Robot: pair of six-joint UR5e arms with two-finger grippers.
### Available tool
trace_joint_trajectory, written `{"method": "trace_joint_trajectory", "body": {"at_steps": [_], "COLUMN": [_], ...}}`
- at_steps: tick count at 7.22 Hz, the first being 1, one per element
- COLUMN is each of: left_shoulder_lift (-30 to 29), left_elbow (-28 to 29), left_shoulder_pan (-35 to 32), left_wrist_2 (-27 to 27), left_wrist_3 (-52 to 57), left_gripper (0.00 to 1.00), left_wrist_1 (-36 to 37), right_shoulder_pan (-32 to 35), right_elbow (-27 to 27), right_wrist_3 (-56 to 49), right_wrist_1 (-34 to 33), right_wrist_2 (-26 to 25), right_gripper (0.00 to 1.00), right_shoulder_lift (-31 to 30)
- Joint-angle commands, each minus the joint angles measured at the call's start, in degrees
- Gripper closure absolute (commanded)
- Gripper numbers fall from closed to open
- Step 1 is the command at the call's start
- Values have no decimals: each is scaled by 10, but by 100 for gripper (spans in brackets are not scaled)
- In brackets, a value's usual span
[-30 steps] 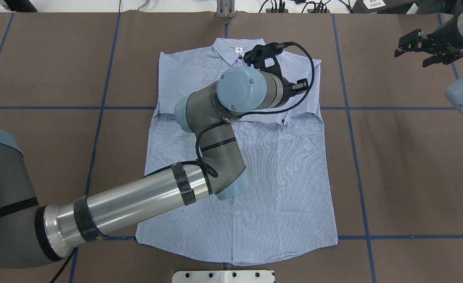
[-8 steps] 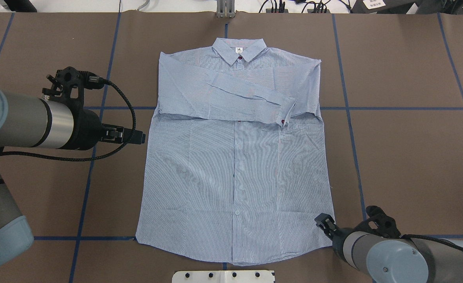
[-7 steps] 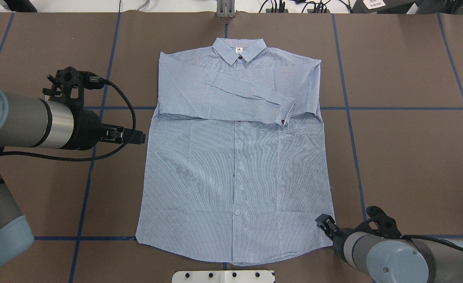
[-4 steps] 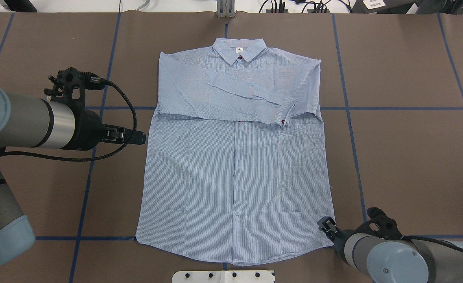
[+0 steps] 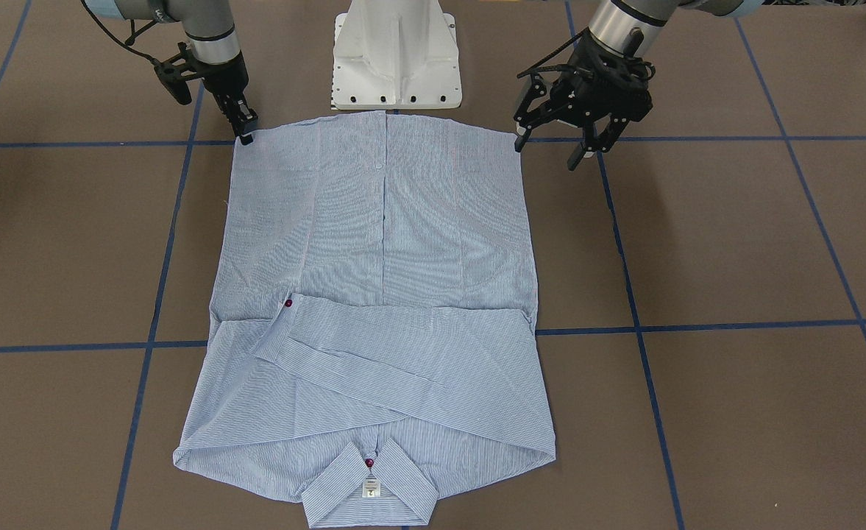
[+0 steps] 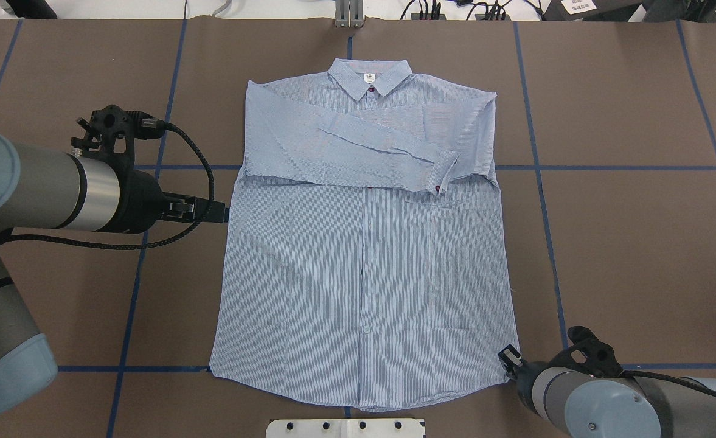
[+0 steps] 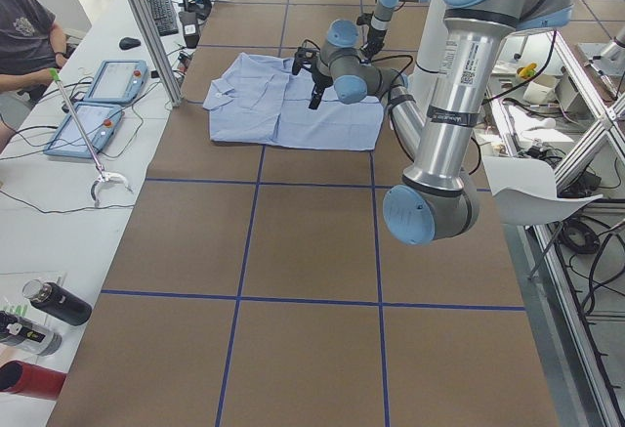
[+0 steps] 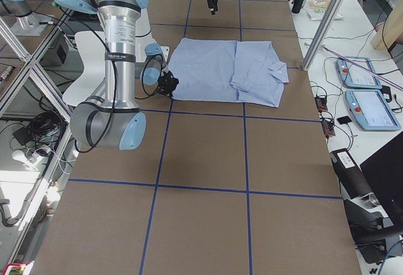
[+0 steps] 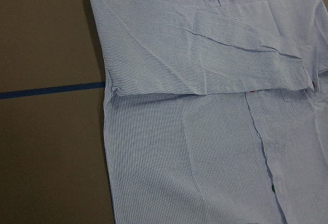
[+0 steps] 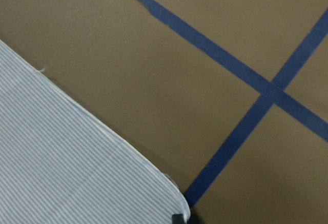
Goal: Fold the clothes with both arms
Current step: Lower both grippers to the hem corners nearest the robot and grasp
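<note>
The striped shirt lies flat and face up, collar at the far edge, both sleeves folded across the chest. My left gripper is open and empty, just off the shirt's left side edge; its wrist view shows the shirt's left half. My right gripper sits at the near right hem corner. The right wrist view shows that corner with one black fingertip at it. Its jaws are nearly shut.
The white pedestal base stands at the near table edge by the hem. Blue tape lines grid the brown table. An operator and control tablets are at a side bench beyond the collar end.
The left arm left the sleeve cuff on the chest and withdrew to the shirt's left. The right gripper came from far right to the hem corner. Both crept closer in the last second.
</note>
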Motion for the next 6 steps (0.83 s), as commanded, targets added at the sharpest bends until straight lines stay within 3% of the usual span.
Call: {"method": "trace_joint_trajectory", "body": {"at_steps": [1, 6], "left_shoulder_lift": [0, 52], "left_elbow": [0, -12], "left_shoulder_pan": [0, 5], "left_wrist_2": [0, 0], "left_wrist_3": [-5, -53], "left_gripper": [11, 10], "left_wrist_1": [1, -7], "right_shoulder_pan": [-4, -4], "right_elbow": [5, 30], "right_wrist_3": [-1, -12], "right_wrist_1": [-1, -1], "right_wrist_2": [-1, 4], "right_gripper": [100, 100], "right_shoulder_lift": [-4, -27]}}
